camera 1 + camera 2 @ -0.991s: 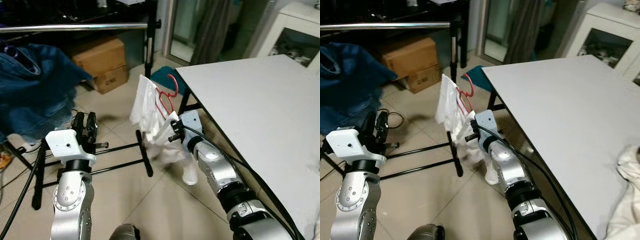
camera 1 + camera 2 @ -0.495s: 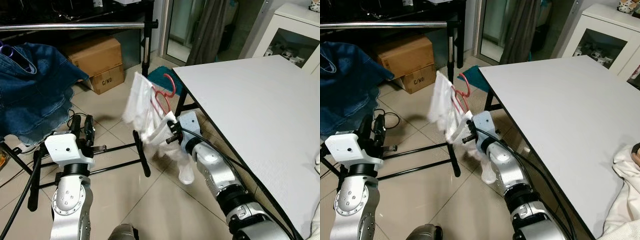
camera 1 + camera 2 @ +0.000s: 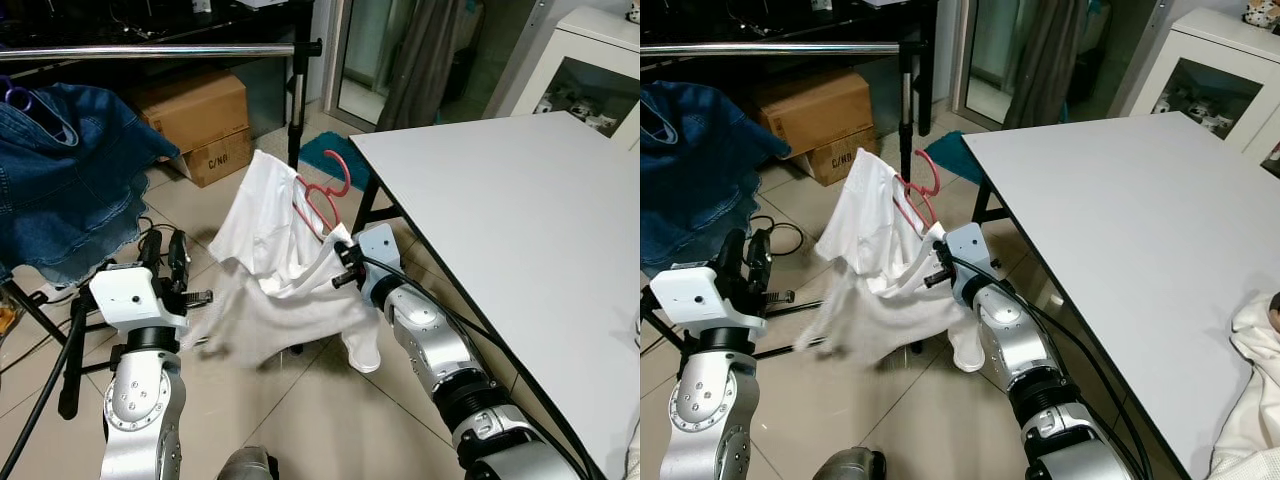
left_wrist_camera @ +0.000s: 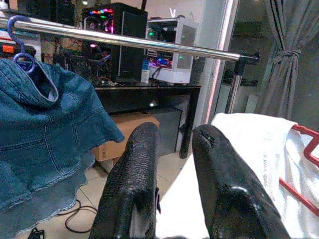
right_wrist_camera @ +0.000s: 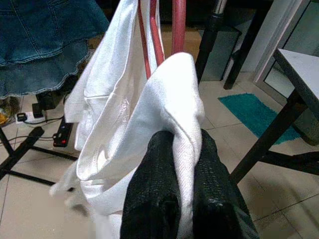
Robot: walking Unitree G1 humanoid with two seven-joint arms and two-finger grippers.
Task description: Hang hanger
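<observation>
right gripper [image 3: 342, 262] jaws clamp the white shirt [image 3: 275, 275] on its red hanger [image 3: 322, 195], low beside the counter [image 3: 520, 220]. shirt has just billowed open leftward. left gripper [image 4: 174, 164] jaws narrow, empty. rail [image 3: 150, 50] remains far above.

We are reading "C/NO" printed in black on the lower cardboard box [image 3: 217, 157], no other lettering legible

A grey-white table [image 3: 520, 210] fills the right side, bare across most of its top, with a white cloth [image 3: 1252, 400] at its near right edge. On the tiled floor [image 3: 330, 420], far left, stand two cardboard boxes [image 3: 200, 125]; a teal mat [image 3: 325, 155] lies beside the table's far corner.
</observation>
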